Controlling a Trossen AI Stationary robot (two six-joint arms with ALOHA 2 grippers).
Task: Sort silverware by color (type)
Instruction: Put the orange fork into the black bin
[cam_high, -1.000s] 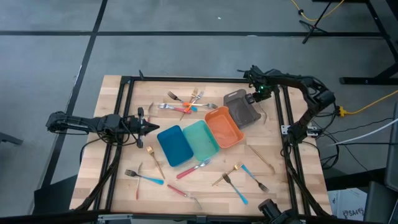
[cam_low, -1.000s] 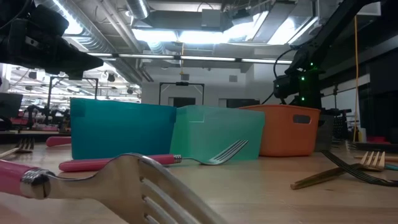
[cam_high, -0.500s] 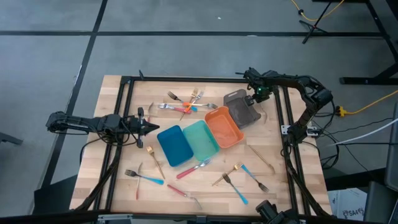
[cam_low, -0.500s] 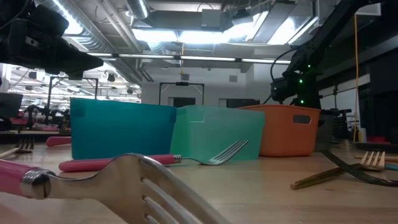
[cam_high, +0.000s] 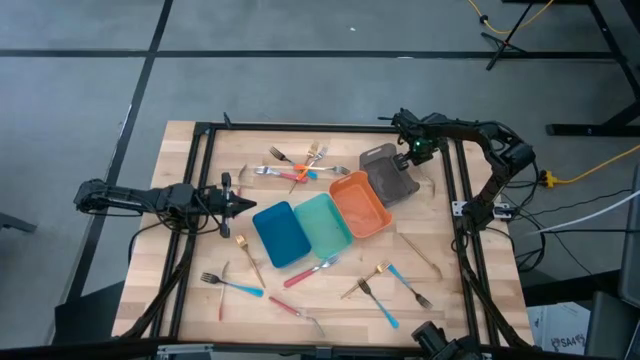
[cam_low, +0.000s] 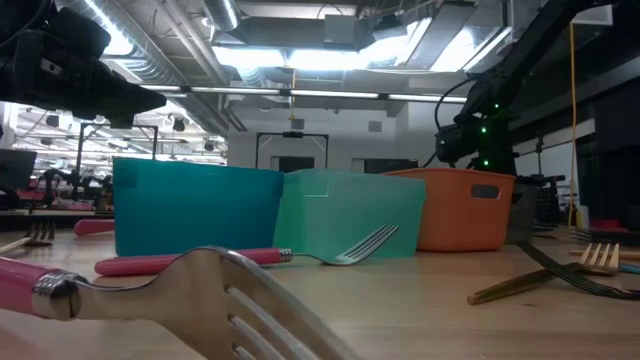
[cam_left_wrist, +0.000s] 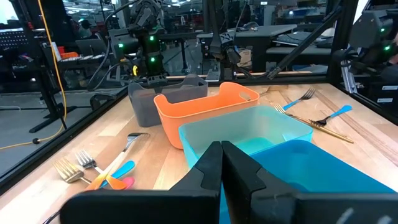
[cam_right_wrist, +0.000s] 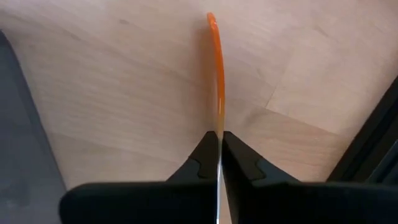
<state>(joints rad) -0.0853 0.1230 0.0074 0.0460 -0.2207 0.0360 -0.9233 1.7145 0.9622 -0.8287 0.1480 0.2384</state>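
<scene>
My right gripper (cam_high: 416, 156) points down at the table's far right, just right of the grey tray (cam_high: 390, 172). It is shut on an orange-handled utensil (cam_right_wrist: 216, 74). My left gripper (cam_left_wrist: 221, 155) waits shut and level at the table's left, facing the blue tray (cam_high: 281, 234). Other silverware lies flat on the wood: a cluster (cam_high: 300, 165) near the far edge, and blue, red and gold forks (cam_high: 385, 285) along the near side. My right gripper pinches the orange-handled utensil between its two fingers (cam_right_wrist: 205, 155), at the lower end of the orange handle (cam_right_wrist: 217, 127) where a thin metal part begins. The fingers come from above. The handle runs on past the fingertips over the wood; I cannot tell whether it is lifted.
Blue, teal (cam_high: 322, 225), orange (cam_high: 360, 205) and grey trays stand in a slanting row across the table's middle. A black frame (cam_high: 455, 200) runs along the table's right side, close to my right gripper. Bare wood (cam_right_wrist: 124, 93) lies between the grey tray and that frame.
My right gripper has shifted slightly toward the grey tray and stays low over the wood beside it. My left arm has kept still.
</scene>
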